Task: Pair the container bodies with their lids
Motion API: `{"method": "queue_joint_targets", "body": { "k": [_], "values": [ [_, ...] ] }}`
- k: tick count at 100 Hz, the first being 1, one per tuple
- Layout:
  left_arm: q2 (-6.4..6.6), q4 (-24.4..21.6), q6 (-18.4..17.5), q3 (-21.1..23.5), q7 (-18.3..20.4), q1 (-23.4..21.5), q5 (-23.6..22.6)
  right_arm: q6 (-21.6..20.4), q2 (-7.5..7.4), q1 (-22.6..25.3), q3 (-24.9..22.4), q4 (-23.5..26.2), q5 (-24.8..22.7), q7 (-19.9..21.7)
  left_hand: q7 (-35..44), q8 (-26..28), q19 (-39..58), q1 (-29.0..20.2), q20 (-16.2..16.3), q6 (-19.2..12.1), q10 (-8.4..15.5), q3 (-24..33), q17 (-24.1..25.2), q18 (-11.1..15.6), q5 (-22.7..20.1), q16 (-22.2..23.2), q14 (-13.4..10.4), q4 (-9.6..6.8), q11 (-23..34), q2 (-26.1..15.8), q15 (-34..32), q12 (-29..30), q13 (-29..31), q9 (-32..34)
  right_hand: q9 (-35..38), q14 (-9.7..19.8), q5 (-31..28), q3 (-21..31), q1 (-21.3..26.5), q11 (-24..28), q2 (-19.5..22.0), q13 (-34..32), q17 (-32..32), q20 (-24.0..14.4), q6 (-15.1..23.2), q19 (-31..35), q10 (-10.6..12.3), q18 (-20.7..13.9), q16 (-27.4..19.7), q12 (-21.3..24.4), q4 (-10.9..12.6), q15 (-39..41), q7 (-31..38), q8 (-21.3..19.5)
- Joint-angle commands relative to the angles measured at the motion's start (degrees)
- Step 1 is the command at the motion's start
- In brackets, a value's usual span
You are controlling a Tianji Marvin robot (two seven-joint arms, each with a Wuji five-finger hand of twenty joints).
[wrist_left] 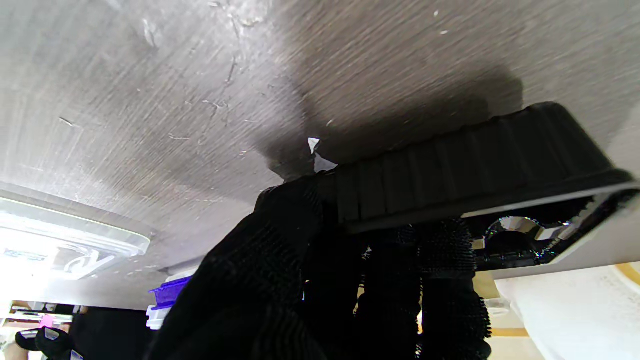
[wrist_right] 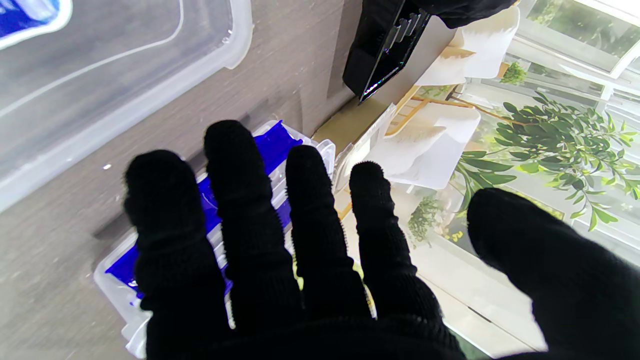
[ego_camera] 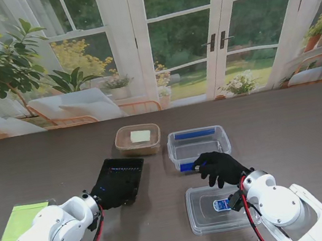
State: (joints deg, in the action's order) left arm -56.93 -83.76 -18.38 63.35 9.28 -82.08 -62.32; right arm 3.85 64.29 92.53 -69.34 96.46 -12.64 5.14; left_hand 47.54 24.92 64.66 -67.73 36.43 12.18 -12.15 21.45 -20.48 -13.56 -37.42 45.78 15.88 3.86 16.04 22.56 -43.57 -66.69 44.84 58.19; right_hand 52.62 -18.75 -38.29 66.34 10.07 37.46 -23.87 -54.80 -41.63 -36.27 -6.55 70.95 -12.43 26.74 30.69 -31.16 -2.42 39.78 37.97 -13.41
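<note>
Where the stand view looks down on the grey-brown table (ego_camera: pixel 312 131), you see the left hand (ego_camera: pixel 109 195) closed on the near edge of a black container (ego_camera: pixel 118 179), which sits tilted left of centre. Its fingers (wrist_left: pixel 440 280) curl inside the rim in the left wrist view while the thumb presses the ribbed outer wall of the black container (wrist_left: pixel 475 155), which is lifted off the table at that end. Your right hand (ego_camera: pixel 221 167) is spread and holds nothing; its fingertips reach the near rim of the clear container (ego_camera: pixel 198 145) with blue clips, at the table's middle. In the right wrist view the fingers (wrist_right: pixel 250 210) are splayed apart over the blue clip (wrist_right: pixel 270 145) of that container, with the thumb held well to the side; contact with the clip cannot be told. Just nearer to you than the right hand lies a flat clear lid (ego_camera: pixel 208 212) bearing a small blue label, partly covered by the right wrist. Farther from you, between the black and clear containers, stands a tan container (ego_camera: pixel 137 139) with a pale green piece inside. At the left edge, beside your left arm, lies a clear lid with a yellow-green sheet (ego_camera: pixel 20 223).
</note>
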Motion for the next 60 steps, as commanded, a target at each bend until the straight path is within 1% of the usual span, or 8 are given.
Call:
{"method": "queue_joint_targets", "body": {
  "k": [1,20,28,31,43,47,54,60],
  "values": [
    [-0.48,-0.1,0.3,-0.4,1.2,0.1,0.7,0.1,0.05,0.4,0.1,0.4,0.0,0.9,-1.4,0.1,2.1,-2.7,1.4,1.2,-2.2,-1.6,1.5,-1.9,1.1,-0.5,1.3,-0.36,1.2,-1.8,-1.1,0.8,-1.5,-1.3,0.3,-0.9,0.6,-3.9,1.0,-0.1,1.2,-1.0,18.0,0.8,-0.4,-1.1,-1.0,0.7,-0.1,0.6,-1.7,0.4,-0.5,0.5],
    [-0.56,-0.3,0.6,-1.5,2.1,0.7,2.1,0.1,0.06,0.4,0.1,0.4,0.0,0.9,-5.9,0.9,0.6,0.3,2.0,2.5,-3.4,-5.9,3.6,-2.2,2.1,-1.8,2.0,-1.31,3.8,-3.8,1.5,7.9,-3.9,-6.0,0.2,-0.8,0.7,-4.0,1.1,-0.1,1.2,-0.8,18.1,0.8,-0.4,-1.2,-1.1,0.7,-0.1,0.6,-1.7,0.3,-0.6,0.5],
    [-0.58,-0.4,0.7,-1.5,2.4,0.7,2.5,0.2,-0.05,0.5,-0.1,0.6,0.1,1.3,-6.4,1.0,0.3,1.2,2.1,2.9,-3.7,-6.6,4.3,-2.5,2.2,-1.8,2.4,-1.3,3.8,-4.2,1.8,8.9,-4.5,-6.8,0.3,-0.8,0.7,-4.0,1.1,-0.1,1.2,-0.9,18.1,0.8,-0.4,-1.2,-1.1,0.7,-0.1,0.6,-1.7,0.3,-0.6,0.5],
    [-0.56,-0.6,0.7,-1.4,2.6,0.6,2.5,0.3,-0.06,0.5,-0.1,0.7,0.1,1.4,-7.1,1.4,0.1,1.4,2.3,3.0,-3.8,-7.5,4.4,-2.6,2.2,-1.9,2.5,-1.63,4.9,-4.4,2.0,11.2,-4.6,-7.2,0.3,-0.8,0.7,-4.0,1.1,-0.1,1.3,-0.9,18.1,0.8,-0.4,-1.2,-1.0,0.7,-0.1,0.5,-1.7,0.3,-0.6,0.5],
    [-0.42,-1.7,0.9,-0.8,4.1,0.0,2.2,0.3,-0.08,0.6,-0.2,0.8,0.2,1.5,-7.7,1.4,-0.6,2.2,2.2,3.2,-3.9,-8.0,5.4,-2.4,2.6,-2.1,2.5,-1.72,4.4,-4.7,2.5,12.8,-5.5,-8.2,0.3,-0.7,0.6,-4.0,1.1,-0.1,1.2,-0.8,18.1,0.8,-0.4,-1.2,-1.1,0.6,-0.1,0.5,-1.7,0.3,-0.6,0.5],
    [-0.37,-2.1,0.9,-0.5,4.6,-0.3,2.0,0.3,-0.09,0.7,-0.2,0.8,0.2,1.6,-8.1,1.7,-1.1,2.4,2.1,3.2,-4.0,-8.3,5.7,-2.5,2.6,-2.3,2.6,-1.85,4.4,-5.0,3.1,14.6,-5.7,-8.4,0.3,-0.8,0.6,-4.0,1.0,-0.1,1.2,-0.9,18.1,0.8,-0.5,-1.2,-1.1,0.6,-0.1,0.5,-1.7,0.3,-0.6,0.5],
    [-0.27,-2.8,0.9,0.1,5.6,-0.8,1.8,0.3,-0.1,0.7,-0.2,0.8,0.2,1.6,-9.1,2.5,-2.0,2.8,2.1,3.4,-4.1,-8.9,6.7,-2.6,2.6,-2.5,2.9,-2.07,4.9,-5.6,3.8,20.8,-6.5,-9.1,0.4,-0.8,0.6,-4.0,1.1,-0.1,1.3,-0.9,18.1,0.8,-0.4,-1.2,-1.1,0.6,-0.1,0.5,-1.7,0.3,-0.6,0.5],
    [-0.18,-3.6,0.9,0.5,6.5,-1.2,1.5,0.3,-0.1,0.7,-0.2,0.8,0.3,1.6,-9.4,2.5,-2.4,3.4,2.1,3.4,-4.1,-9.1,7.3,-2.6,2.9,-2.6,2.8,-2.03,4.8,-6.1,4.2,21.6,-7.1,-9.5,0.3,-0.8,0.6,-4.0,1.1,-0.1,1.3,-0.9,18.1,0.8,-0.4,-1.2,-1.2,0.6,-0.1,0.5,-1.7,0.3,-0.6,0.5]
  ]
}}
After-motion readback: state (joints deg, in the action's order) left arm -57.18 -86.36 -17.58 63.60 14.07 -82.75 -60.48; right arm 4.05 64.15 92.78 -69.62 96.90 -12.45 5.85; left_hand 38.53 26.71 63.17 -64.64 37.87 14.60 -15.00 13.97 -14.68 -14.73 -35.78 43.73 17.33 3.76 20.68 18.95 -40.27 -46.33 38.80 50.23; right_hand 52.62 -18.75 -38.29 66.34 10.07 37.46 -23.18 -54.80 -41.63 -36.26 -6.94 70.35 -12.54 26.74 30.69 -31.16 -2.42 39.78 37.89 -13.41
